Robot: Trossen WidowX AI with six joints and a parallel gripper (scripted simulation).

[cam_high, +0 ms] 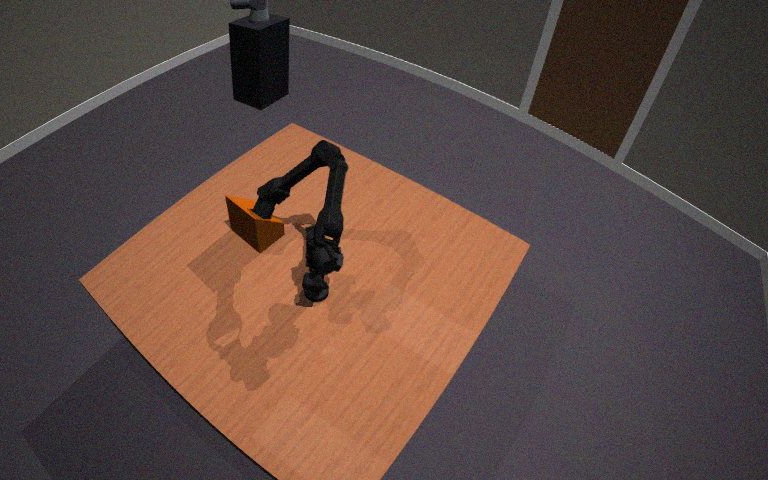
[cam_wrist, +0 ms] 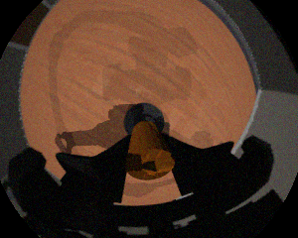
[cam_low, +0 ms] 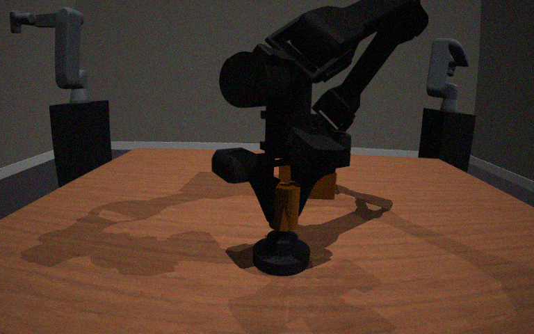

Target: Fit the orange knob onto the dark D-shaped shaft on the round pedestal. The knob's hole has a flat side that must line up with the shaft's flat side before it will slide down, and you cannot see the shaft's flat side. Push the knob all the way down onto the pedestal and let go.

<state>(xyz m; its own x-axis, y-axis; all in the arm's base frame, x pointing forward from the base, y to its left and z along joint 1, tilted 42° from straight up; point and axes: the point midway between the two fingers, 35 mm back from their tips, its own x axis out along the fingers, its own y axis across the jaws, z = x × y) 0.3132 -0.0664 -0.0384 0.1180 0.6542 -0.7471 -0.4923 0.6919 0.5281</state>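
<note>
had the orange cylindrical knob [cam_low: 286,207] [cam_wrist: 148,146] clamped between both fingers of the black parallel-jaw gripper [cam_high: 315,279] [cam_low: 286,217] [cam_wrist: 145,137]. held it roughly upright over the round black pedestal [cam_high: 315,291] [cam_low: 281,258] [cam_wrist: 134,113], well inside all edges of the wood-grain desk [cam_high: 436,237] [cam_low: 55,298] [cam_wrist: 139,55]. saw the knob right at the pedestal's raised collar, not seated on the wide base. could not tell touching from a slight gap there. could not make out the shaft or its flat side. bent the black jointed arm [cam_high: 334,190] [cam_low: 336,24] up and over from the orange angular block [cam_high: 242,226] [cam_low: 323,186], near the desk's upper-left edge in the top view, between the left and far corners.
</note>
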